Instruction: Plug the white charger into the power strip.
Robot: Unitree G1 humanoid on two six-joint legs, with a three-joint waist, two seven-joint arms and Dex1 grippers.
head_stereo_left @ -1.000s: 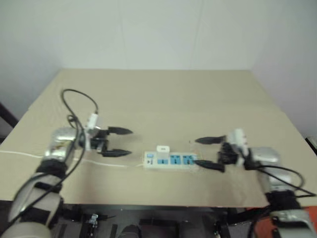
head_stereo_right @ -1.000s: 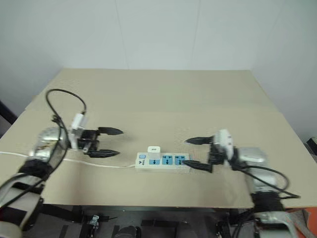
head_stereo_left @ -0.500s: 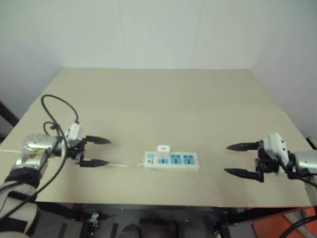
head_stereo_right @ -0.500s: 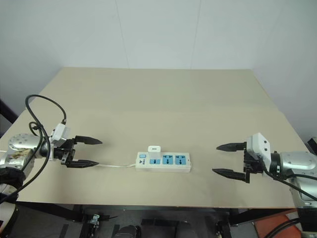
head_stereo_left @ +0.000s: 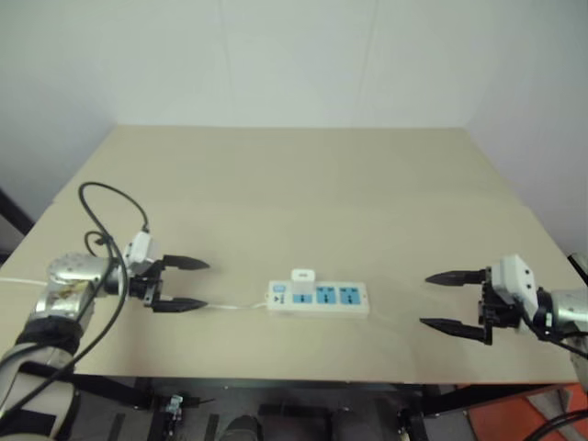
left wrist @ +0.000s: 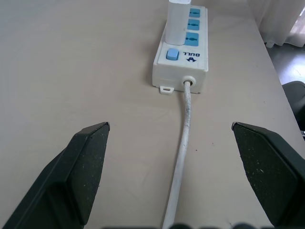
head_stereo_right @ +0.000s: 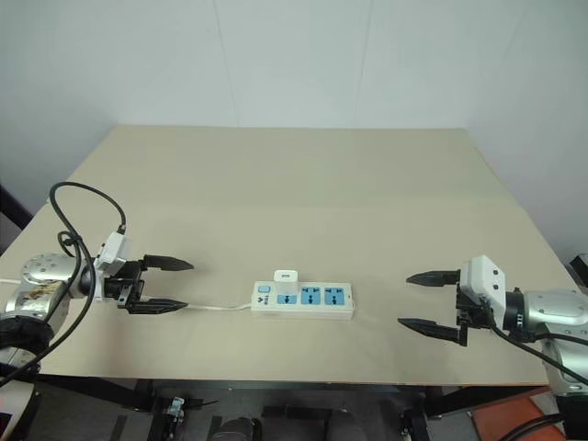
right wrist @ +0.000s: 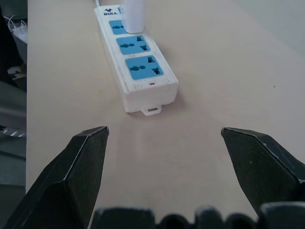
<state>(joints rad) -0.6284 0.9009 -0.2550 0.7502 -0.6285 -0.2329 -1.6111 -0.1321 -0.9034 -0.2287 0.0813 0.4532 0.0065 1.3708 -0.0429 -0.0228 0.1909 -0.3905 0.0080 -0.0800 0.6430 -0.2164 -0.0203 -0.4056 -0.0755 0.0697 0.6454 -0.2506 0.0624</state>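
As it stands upright in the outlet nearest the switch end, the charger (head_stereo_right: 287, 277) reads as a small plain white block, about as wide as that one outlet. It is seated in the strip (head_stereo_right: 303, 300), a long flat white bar with blue outlets; two of these (right wrist: 138, 57) lie bare toward the robot's right. A blue switch (left wrist: 172, 54) and a printed brand mark sit at the strip's left end, where a thin white cord (left wrist: 181, 150) leaves the housing and runs left along the tabletop (head_stereo_right: 303, 184). The strip lies flat near the front edge of the tabletop, roughly midway between the two arms.

No containers are present; the only thing holding another is the strip, with the charger in its first outlet.

Left claw (head_stereo_right: 165, 286): fingers spread wide, holding nothing, low over the cord and pointed toward the strip's switch end, well apart from the charger. In its wrist view the cord passes between the fingers (left wrist: 81, 167) without touching either.

Right claw (head_stereo_right: 430, 300): fingers spread wide, holding nothing, pointed at the strip's far end, well apart from strip and charger.
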